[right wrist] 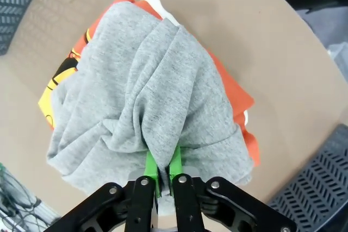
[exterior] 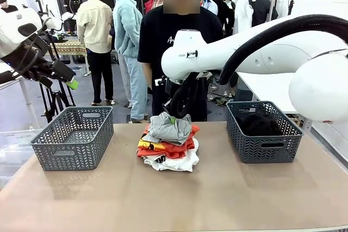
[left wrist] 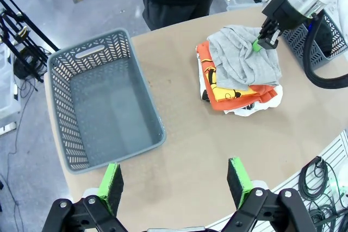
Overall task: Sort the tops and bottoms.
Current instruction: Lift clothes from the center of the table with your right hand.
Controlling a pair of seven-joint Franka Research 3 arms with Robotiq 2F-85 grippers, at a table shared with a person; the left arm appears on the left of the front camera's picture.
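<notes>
T-shirt on top: a soft grey cloth T-shirt (right wrist: 147, 96) (exterior: 169, 126) (left wrist: 242, 61) lies crumpled as the uppermost layer of a heap at the middle of the table.
Axis: a raised ridge of gathered cloth runs lengthwise from the pinch point across the garment; seen from the front, the lump is wider than it is tall.
Pointing: neck, sleeves and hem are lost in the folds, so I cannot tell which way it faces.
Right gripper (right wrist: 163, 169) (exterior: 175, 117) (left wrist: 255, 44): green pads clenched on that ridge, at the middle of the heap's top, coming down from above.
Under it: an orange-red cloth T-shirt with yellow and black print (exterior: 171, 149) (left wrist: 209, 74) (right wrist: 234, 101), its edges sticking out around the grey one.
Bottom of heap: white cloth T-shirts (exterior: 174, 162) (left wrist: 255, 104), touching the table.
Table (exterior: 163, 199): tan, flat, rounded corners.
Right basket (exterior: 261, 148): dark grey plastic lattice, near the heap on the robot's right, with a black cloth garment (exterior: 258, 123) bundled inside.
Left basket (exterior: 70, 150) (left wrist: 60, 118): same make, on the heap's other side, standing upright.
Left gripper (left wrist: 176, 180) (exterior: 70, 84): raised high over the table's left end, jaws spread wide, grasping nothing.
Person (exterior: 168, 36): black T-shirt, standing at the far edge behind the heap.
</notes>
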